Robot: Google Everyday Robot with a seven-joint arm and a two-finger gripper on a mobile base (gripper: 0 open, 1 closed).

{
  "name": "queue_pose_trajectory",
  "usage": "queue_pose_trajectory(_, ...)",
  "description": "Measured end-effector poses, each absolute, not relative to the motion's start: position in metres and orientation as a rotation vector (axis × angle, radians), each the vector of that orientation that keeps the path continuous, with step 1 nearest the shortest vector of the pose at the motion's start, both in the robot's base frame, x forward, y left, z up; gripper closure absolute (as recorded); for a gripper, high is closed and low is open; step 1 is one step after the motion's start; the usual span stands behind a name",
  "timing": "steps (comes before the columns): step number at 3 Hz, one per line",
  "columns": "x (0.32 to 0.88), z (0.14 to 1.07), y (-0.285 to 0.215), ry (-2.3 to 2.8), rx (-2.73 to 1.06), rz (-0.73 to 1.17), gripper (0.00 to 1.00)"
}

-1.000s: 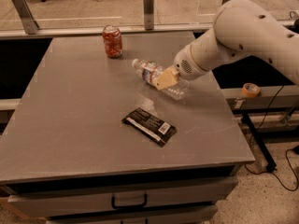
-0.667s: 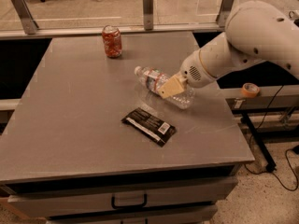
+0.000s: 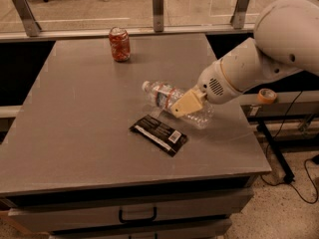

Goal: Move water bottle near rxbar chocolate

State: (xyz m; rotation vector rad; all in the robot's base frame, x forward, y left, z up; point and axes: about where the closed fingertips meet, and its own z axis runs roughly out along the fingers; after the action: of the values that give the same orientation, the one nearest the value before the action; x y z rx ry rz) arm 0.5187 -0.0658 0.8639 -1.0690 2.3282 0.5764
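The water bottle (image 3: 160, 94) is a clear ribbed bottle with a white cap pointing left, tilted low over the grey table (image 3: 75, 123). My gripper (image 3: 182, 106), with tan fingers, reaches in from the right and is opening around the bottle's middle. The rxbar chocolate (image 3: 159, 134), a flat black wrapper with a white barcode patch, lies on the table just in front of and slightly left of the bottle. A small gap separates the two. The bottle's lower body is partly hidden behind my fingers.
A red-orange soda can (image 3: 119, 44) stands at the back of the table. A roll of tape (image 3: 267, 95) sits on a ledge to the right, behind my white arm (image 3: 264, 59). The table's right edge lies close to the bottle.
My gripper has carried the water bottle toward the front right of the table, closer to the rxbar chocolate. The wrapper and the can have not moved.
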Motion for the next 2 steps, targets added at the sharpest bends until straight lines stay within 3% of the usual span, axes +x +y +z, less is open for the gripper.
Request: queue_pose_trajectory(2,0.5021,0.8661,-0.0480,2.315,-1.112,0.628,0.36)
